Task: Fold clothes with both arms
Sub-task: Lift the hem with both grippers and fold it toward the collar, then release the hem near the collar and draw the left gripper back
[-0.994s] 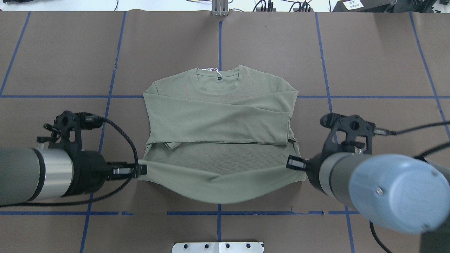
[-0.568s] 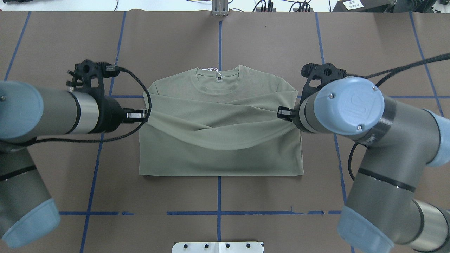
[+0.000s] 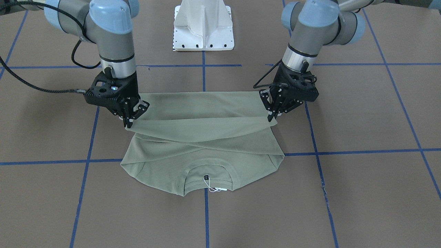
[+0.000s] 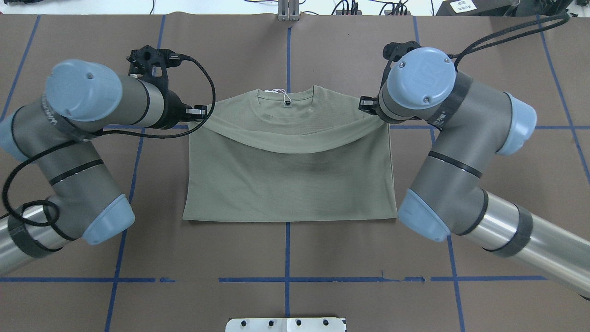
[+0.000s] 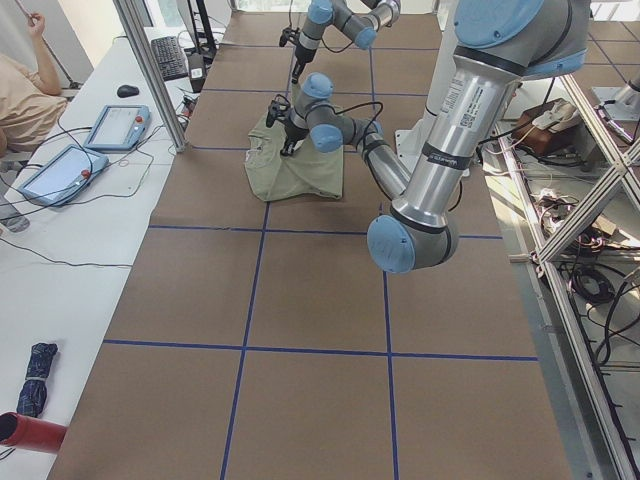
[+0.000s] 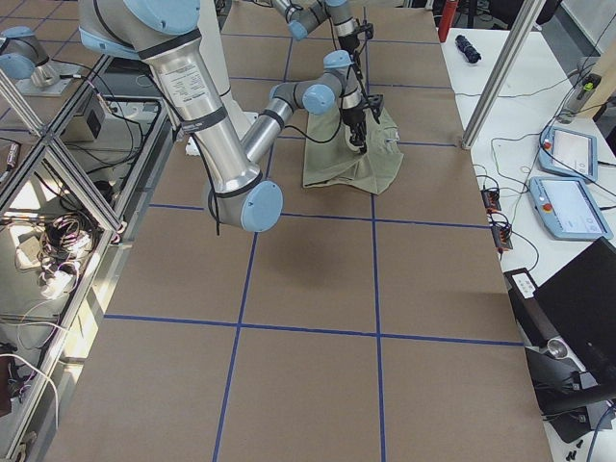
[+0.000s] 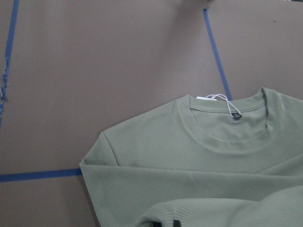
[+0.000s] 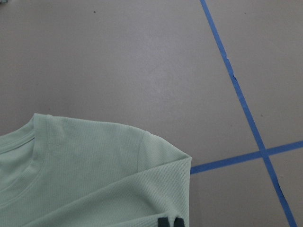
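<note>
The sage-green shirt [image 4: 290, 180] lies flat at the table's middle with its collar and dark neck label [image 4: 286, 103] at the far side. My left gripper [image 4: 203, 112] is shut on the hem's left corner. My right gripper [image 4: 366, 105] is shut on the hem's right corner. The lifted hem sags between them over the shoulders, just short of the collar. In the front-facing view the left gripper [image 3: 272, 117] is on the right and the right gripper [image 3: 128, 124] is on the left, both a little above the shirt [image 3: 206, 137]. The folded sleeves are partly hidden under the lower half.
The white base pedestal [image 3: 203, 27] stands at the robot's side of the table. Blue tape lines [image 4: 138, 126] cross the brown table cover. A side bench with tablets [image 5: 115, 125] and a seated person [image 5: 20, 90] lies beyond the far edge.
Both grippers have carried the hem from the near edge up toward the collar. The lower half now partly covers the crossed sleeves, and both arms have swung further out over the table.
</note>
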Tool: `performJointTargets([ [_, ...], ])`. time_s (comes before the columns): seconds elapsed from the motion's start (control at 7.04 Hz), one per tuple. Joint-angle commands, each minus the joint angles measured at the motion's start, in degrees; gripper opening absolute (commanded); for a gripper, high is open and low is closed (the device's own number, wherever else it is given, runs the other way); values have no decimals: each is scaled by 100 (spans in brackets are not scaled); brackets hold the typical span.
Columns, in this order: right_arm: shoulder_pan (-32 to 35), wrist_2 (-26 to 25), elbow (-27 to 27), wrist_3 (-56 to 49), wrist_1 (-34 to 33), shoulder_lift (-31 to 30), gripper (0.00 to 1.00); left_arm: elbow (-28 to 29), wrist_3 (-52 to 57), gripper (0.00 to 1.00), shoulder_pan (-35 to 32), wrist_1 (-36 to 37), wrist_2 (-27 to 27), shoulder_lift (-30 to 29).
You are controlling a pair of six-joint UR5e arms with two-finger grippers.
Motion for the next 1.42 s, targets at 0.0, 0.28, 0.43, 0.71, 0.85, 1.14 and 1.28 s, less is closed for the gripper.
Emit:
performJointTargets([
  [0.0, 289, 16, -1291, -331, 647, 396, 0, 1567, 17, 0, -2, -790, 358, -474],
  [0.28, 404, 16, -1567, -439, 675, 432, 0, 1829, 86, 0, -1, -1012, 378, -547],
  [0.43, 404, 16, -1594, -448, 667, 432, 0, 1829, 279, 0, -28, -1012, 378, -565],
  [0.71, 387, 7, -1681, -448, 675, 450, 0, 1829, 394, 0, -124, -1021, 378, -565],
  [0.85, 387, 7, -1760, -404, 832, 441, 69, 1829, 508, 99, -124, -1021, 369, -548],
  [1.14, 447, 277, -1841, -587, 1211, 432, 100, 1472, 913, 100, -142, -1012, 290, -443],
  [1.28, 544, 602, -1744, -963, 1220, 380, 100, 1147, 913, 100, -133, -1029, 238, -198],
])
